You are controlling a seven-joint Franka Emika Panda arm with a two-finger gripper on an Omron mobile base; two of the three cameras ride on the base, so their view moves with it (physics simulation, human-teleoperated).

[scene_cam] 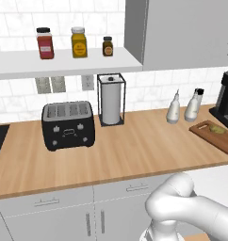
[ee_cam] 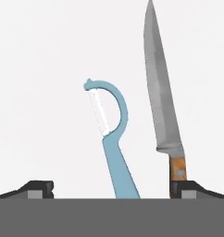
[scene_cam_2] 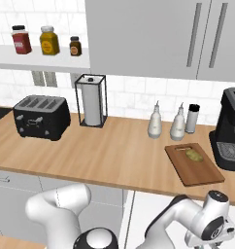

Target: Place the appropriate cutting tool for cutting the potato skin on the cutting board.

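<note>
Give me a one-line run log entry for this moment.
gripper: open over peeler | knife beside it | potato on cutting board | peeler not yet grasped

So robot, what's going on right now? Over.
Fingers open, above peeler. Knife beside it. Potato waits on cutting board.
</note>
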